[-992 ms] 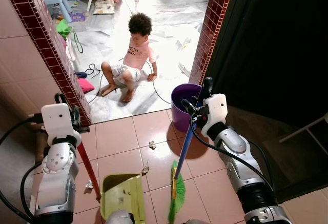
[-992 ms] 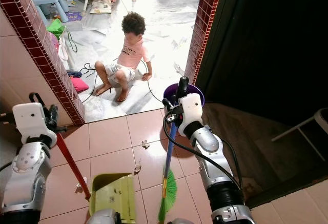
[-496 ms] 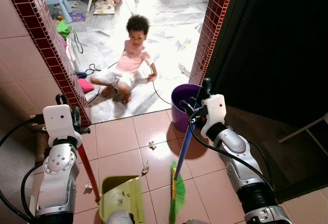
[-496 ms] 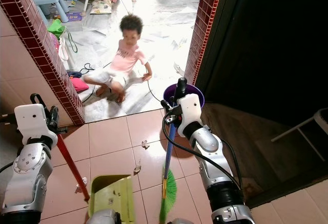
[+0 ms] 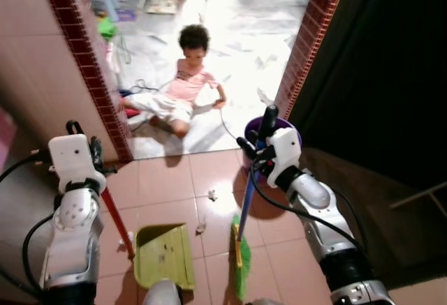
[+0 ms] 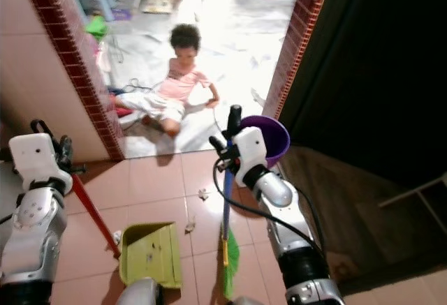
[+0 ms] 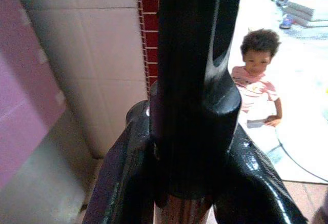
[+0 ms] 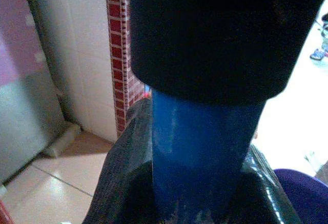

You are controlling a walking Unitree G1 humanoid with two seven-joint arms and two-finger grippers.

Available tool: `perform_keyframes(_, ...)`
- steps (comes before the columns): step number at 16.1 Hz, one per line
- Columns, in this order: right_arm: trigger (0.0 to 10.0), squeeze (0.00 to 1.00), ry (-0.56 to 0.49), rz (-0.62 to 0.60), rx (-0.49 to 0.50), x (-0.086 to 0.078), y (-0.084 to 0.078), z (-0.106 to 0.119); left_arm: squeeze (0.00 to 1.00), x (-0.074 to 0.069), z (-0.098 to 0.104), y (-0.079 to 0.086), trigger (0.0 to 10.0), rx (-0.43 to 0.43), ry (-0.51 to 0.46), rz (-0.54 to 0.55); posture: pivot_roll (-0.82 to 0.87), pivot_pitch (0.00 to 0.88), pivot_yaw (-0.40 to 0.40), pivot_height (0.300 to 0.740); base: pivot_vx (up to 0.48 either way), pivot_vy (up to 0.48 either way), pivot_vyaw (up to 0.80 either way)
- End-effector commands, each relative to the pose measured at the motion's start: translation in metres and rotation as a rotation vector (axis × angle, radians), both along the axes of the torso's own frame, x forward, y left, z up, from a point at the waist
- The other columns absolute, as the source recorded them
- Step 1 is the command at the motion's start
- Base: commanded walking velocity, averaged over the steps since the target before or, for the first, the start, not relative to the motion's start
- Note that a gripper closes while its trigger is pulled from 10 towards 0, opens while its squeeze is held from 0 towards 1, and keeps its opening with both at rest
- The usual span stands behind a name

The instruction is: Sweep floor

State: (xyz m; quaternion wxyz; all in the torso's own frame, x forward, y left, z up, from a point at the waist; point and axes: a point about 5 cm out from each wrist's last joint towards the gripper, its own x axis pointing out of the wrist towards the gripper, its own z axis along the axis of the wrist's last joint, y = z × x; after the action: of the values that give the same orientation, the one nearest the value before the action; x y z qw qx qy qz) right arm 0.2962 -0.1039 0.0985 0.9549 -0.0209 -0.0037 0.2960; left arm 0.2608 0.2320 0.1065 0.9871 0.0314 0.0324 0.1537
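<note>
Ahead, seated child (image 5: 183,85), purple bucket (image 6: 274,137); grippers clenched on broom (image 5: 242,235), dustpan (image 5: 163,255).

Pink tiled floor (image 5: 167,186), red brick-trimmed doorway (image 5: 311,40), bright room beyond

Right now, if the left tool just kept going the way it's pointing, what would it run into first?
Judging by the left wrist view, the left tool, shut on the dustpan's red handle, points at the red-tiled edge of the doorway, with the seated person off to the right. The red-brick wall edge lies on that line; depth is unclear, but it would likely meet that first.
</note>
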Motion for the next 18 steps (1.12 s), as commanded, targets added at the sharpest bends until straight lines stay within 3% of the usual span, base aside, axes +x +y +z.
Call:
perform_keyframes(1, 10.0, 0.00, -0.053, -0.013, 0.025, 0.0005, -0.0046, 0.0117, 0.00, 0.0030, 0.0133, -0.0021, 10.0, 0.017, -0.062, -0.009, -0.03, 0.000, -0.025, 0.740, 0.000, 0.000, 0.00)
perform_keyframes(15, 10.0, 0.00, -0.052, 0.044, 0.011, -0.0053, -0.0015, 0.0114, 0.00, 0.0023, 0.0103, -0.0062, 10.0, 0.010, -0.061, -0.024, -0.04, 0.009, -0.031, 0.740, 0.267, 0.000, 0.00)
perform_keyframes(18, 10.0, 0.00, -0.049, 0.053, 0.003, -0.0056, -0.0018, 0.0108, 0.00, 0.0026, 0.0104, -0.0063, 10.0, 0.012, -0.066, -0.017, -0.04, 0.008, -0.034, 0.740, 0.000, 0.000, 0.00)
